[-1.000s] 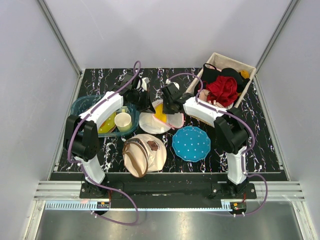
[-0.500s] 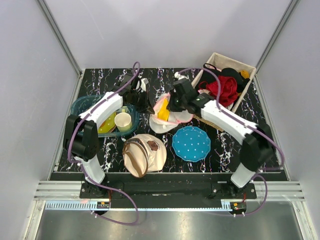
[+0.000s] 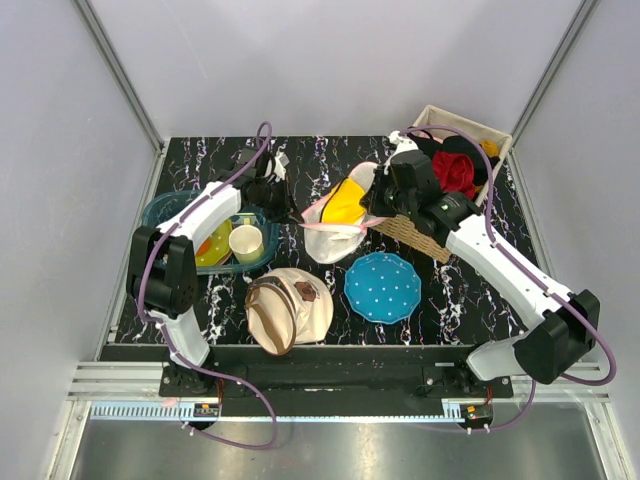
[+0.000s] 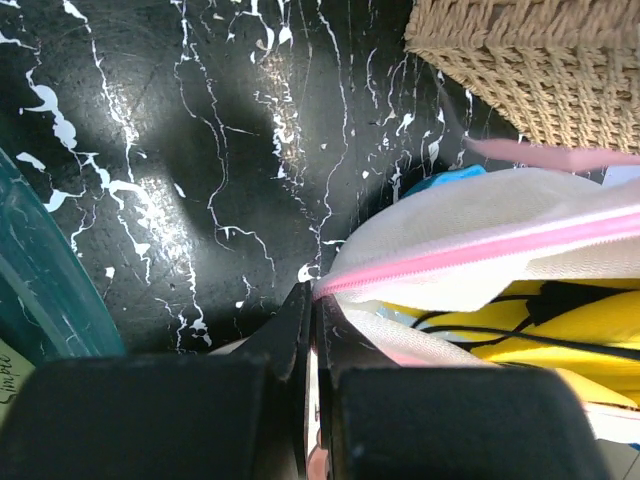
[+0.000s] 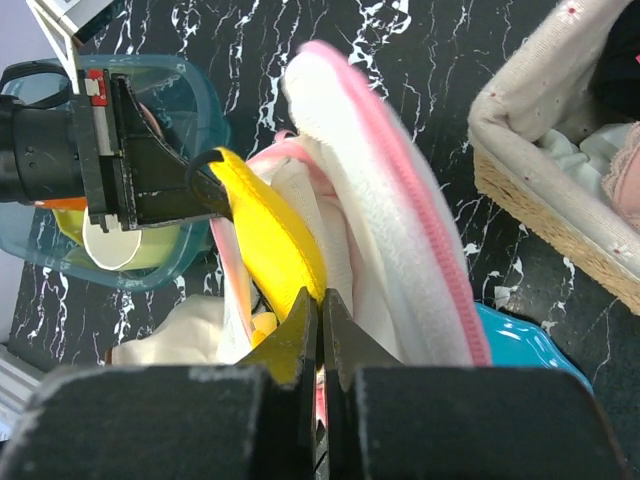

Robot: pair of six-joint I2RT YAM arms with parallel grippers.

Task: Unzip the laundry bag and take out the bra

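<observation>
Right gripper (image 5: 320,300), clamped on yellow bra, has swung toward wicker basket (image 3: 415,232); left gripper (image 4: 312,298) pinches the laundry bag's zipper end. Bag now gapes between them, bra (image 5: 270,235) exposed in right jaws; likely unzipped, extraction next.

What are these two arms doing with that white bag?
Two arms hold a mesh laundry bag between them. The left gripper pinches its pink zipper rim at one end; the right gripper grips a yellow bra, by the wicker basket. The bag gapes open and the bra shows inside, not yet out.
</observation>
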